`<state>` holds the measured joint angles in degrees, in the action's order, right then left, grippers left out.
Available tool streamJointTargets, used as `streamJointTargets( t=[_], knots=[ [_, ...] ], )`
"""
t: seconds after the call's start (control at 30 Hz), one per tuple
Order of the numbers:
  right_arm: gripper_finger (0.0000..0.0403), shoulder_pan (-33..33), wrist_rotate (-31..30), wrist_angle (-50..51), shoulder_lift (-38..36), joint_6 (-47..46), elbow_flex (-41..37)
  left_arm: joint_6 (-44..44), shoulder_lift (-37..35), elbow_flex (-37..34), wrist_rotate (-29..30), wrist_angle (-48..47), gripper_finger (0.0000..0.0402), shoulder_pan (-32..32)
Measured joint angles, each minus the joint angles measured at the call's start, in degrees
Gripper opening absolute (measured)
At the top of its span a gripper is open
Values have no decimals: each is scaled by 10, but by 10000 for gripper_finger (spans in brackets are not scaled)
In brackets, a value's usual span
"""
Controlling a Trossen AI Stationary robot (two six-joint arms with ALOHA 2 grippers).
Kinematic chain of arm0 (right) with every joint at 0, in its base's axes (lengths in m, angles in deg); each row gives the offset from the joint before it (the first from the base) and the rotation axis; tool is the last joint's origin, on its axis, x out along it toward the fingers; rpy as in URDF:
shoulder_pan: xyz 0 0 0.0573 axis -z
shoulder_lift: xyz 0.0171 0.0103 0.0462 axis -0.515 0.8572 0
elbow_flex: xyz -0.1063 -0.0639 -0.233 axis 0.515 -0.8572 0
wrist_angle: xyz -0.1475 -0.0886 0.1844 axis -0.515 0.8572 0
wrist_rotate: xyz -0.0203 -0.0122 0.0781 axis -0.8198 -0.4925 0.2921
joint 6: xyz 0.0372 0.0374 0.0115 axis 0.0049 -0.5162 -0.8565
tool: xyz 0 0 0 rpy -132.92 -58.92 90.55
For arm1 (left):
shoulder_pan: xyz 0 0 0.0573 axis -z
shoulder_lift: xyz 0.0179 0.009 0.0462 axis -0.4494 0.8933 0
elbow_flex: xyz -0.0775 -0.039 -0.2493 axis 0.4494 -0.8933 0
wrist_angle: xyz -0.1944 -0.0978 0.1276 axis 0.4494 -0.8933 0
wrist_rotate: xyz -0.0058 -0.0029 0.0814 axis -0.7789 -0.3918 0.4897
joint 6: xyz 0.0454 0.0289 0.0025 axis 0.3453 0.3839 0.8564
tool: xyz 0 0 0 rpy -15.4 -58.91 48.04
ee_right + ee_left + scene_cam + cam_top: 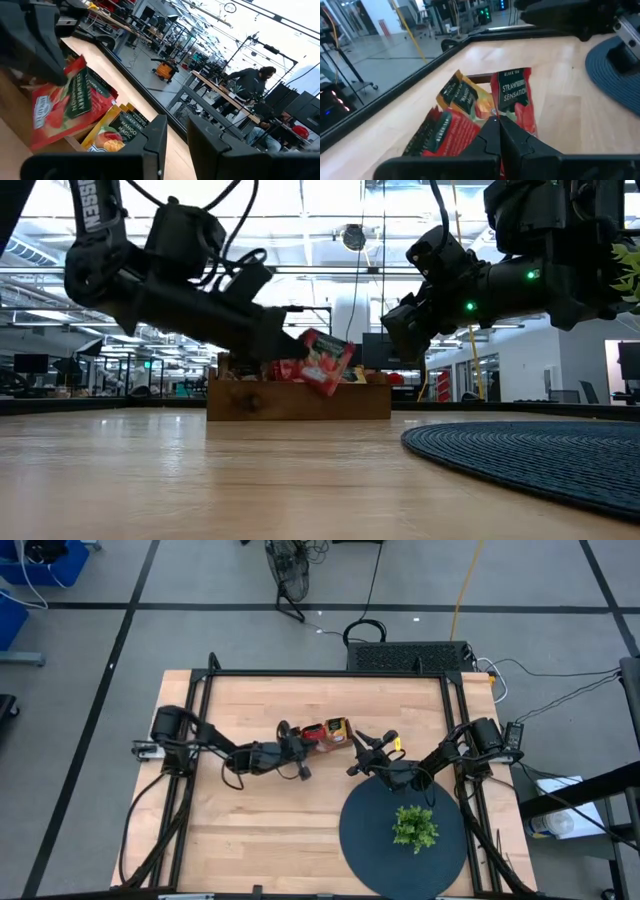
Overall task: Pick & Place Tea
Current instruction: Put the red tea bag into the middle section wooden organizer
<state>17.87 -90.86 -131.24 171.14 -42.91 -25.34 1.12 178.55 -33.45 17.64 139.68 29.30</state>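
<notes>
My left gripper [303, 743] is shut on a red sachet marked "Strawberry Sensation" [326, 361], held at the brown wooden tray [298, 400] in the middle of the table. More sachets stand in the tray: an orange one [461, 96] and a red one [441, 134]. In the right wrist view the held red sachet [65, 107] sits beside an orange "Mango Magic" sachet [119, 131]. My right gripper [176, 137] is open and empty, hovering just right of the tray [337, 730], fingers pointing toward it. My left gripper pinches the red strawberry sachet between its two fingers at one edge [506, 116], the fingers [490, 136] slanting in from the table's left. The sachet is tilted, its free end toward the right arm. Whether its lower corner [325, 390] touches the tray, I cannot tell.
A round dark blue woven mat [400, 840] lies at the table's near right, with a small green plant [415, 827] on it. Bare wood [250, 820] spreads left and near of the tray. A black frame [330, 673] edges the table. A person [252, 82] sits at a far desk.
</notes>
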Motion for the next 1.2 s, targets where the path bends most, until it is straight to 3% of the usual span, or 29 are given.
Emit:
streamJointTargets(
  t=[0.47, 0.7, 1.2],
  knots=[
    [61, 0, -1, 9, 0, -2, 0, 58, -40, 2, 31, 1, 1, 9],
    [61, 0, -1, 10, 0, -4, 0, 22, -37, 2, 56, -74, 1, 8],
    [61, 2, 0, 10, 0, -8, 0, -4, -37, 0, 46, -116, 1, 4]
  ],
)
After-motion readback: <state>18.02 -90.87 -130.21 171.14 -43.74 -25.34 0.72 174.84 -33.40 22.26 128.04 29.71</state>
